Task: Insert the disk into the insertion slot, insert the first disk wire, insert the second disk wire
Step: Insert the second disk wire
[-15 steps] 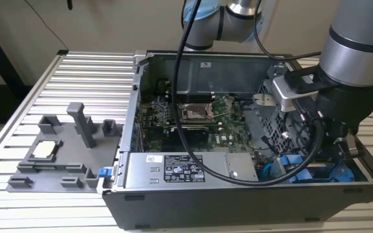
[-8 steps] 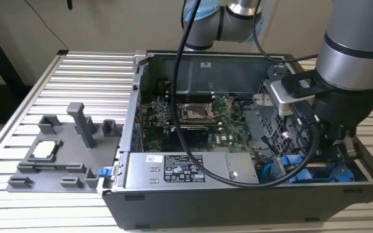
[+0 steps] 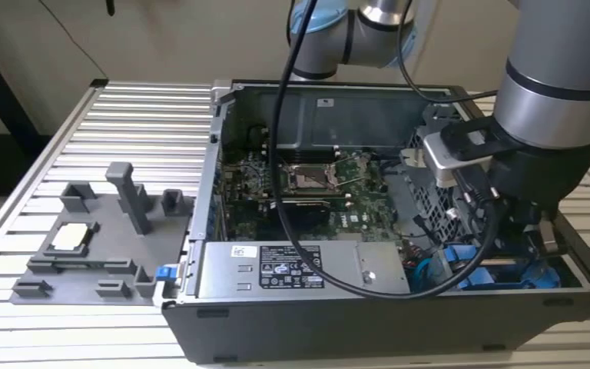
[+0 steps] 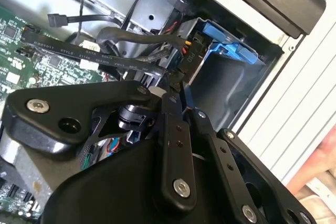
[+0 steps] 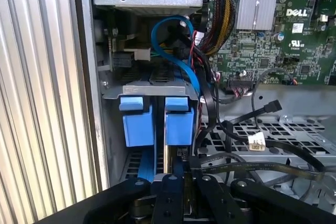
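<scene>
In the exterior view my gripper [image 3: 528,227] reaches down into the near corner of the open computer case, on that view's right. There the disk's bright blue carrier [image 3: 500,273] sits in the dark grey insertion slot [image 4: 226,85]. In the first wrist view two blue carrier tabs [image 5: 157,121] lie under a metal bar, just beyond my gripper [image 5: 184,170]. The disk's metal body is mostly hidden. My gripper [image 4: 178,90] looks shut, with black wires [image 4: 142,69] crossing right at its tips. I cannot tell whether a wire is pinched. A loose black wire plug [image 5: 270,107] lies over the perforated cage.
A grey power supply box [image 3: 295,269] fills the case's front. The green mainboard [image 3: 316,184] lies behind it. A blue cable [image 5: 173,51] loops by the carrier. A grey fixture tray [image 3: 90,246] stands on the ribbed table [image 3: 141,123] at the exterior view's left.
</scene>
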Robot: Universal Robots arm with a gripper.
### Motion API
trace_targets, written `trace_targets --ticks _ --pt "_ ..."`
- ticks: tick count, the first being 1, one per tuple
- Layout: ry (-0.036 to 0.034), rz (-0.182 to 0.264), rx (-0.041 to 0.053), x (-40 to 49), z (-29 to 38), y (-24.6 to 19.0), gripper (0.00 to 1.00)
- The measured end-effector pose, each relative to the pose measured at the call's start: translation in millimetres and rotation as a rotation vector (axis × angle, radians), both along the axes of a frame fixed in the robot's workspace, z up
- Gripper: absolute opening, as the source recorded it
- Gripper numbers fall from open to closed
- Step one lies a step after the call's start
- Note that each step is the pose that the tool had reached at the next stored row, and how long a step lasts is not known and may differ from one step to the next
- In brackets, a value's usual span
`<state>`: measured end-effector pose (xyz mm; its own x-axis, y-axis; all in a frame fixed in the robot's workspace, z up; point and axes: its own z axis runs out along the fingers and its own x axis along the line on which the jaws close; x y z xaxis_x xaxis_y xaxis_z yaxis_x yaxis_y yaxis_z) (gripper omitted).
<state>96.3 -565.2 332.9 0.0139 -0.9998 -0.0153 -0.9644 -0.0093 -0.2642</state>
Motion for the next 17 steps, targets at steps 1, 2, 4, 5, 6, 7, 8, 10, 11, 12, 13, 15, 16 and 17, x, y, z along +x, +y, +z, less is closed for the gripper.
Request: trace_targets --ticks 1,2,4,5,6,7,8,10,11,12,13,15,16,17 --pt "-0.0006 0.000 -0.0002 -0.1 -0.5 0.0 0.16" --pt "-0.0011 0.000 0.0000 -0.1 -1.3 0.0 0.16" --pt "-0.0016 0.000 -0.0012 0.0 -3.0 0.0 0.16" --pt "-0.0017 0.000 -0.0013 0.0 -3.8 0.0 0.16" --pt "-0.0017 0.000 -0.0012 0.0 -4.5 -0.1 0.16" --pt "-0.0016 0.000 -0.0010 0.0 -5.1 -0.2 0.16" --pt "-0.0016 0.000 -0.0005 0.1 -5.6 -0.2 0.16" --pt "-0.0015 0.000 0.0007 0.2 -6.3 -0.1 0.16" --pt "-0.0014 0.000 0.0007 0.3 -6.5 -0.1 0.17" --pt "-0.0017 0.000 0.0010 0.3 -6.7 -0.3 0.17" --pt "-0.0017 0.000 0.0005 0.3 -6.5 -0.5 0.24" --pt "-0.0003 0.000 0.0004 0.8 -6.2 -1.8 0.24" --pt "0.0012 0.000 0.0004 1.0 -6.1 -2.7 0.24" --pt "0.0030 0.000 0.0008 1.2 -5.9 -3.2 0.24"
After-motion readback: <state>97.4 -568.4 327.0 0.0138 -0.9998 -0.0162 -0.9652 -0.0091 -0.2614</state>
